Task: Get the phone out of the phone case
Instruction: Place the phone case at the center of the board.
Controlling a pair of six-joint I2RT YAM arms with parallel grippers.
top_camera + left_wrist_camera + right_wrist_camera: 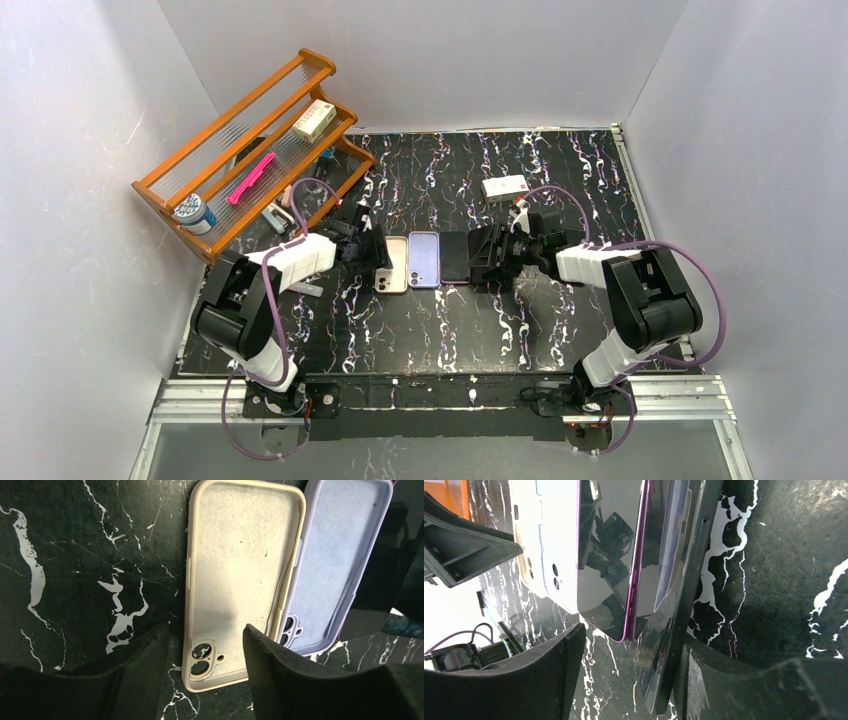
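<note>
Mid-table, phone: the phone (456,257) lies flat with its dark screen up on the marbled table (784,555), at the right end of a row of three, out of any case as far as I can judge.
Risk, pinch: if the right gripper (631,635) closed from here, it would likely catch the phone's near end together with the dark slab (669,630) beside it and drag or tip both.
Risk, scrape: pulling away low could rake a finger across the glossy screen or shove the phone into its neighbour, because the tips sit right at its end.
Risk, slab: it looks propped on its edge. A nudge might drop it onto the phone.
Phone vs fingers: in the right wrist view the magenta-edged corner points down into the gap between the two fingers (539,670). No pad touches it.
Right gripper jaws: apart, holding nothing. I cannot tell whether the slab touches the frame-right pad.
Slab identity: cannot tell, phone or case.
Lilac case (340,555): empty, lining up, just left of the phone.
Beige case (240,570): empty, and its rim overlaps the lilac one's edge.
Left gripper (206,630): jaws part-way apart, straddling the beige case's camera end at lower centre and gripping nothing.
</note>
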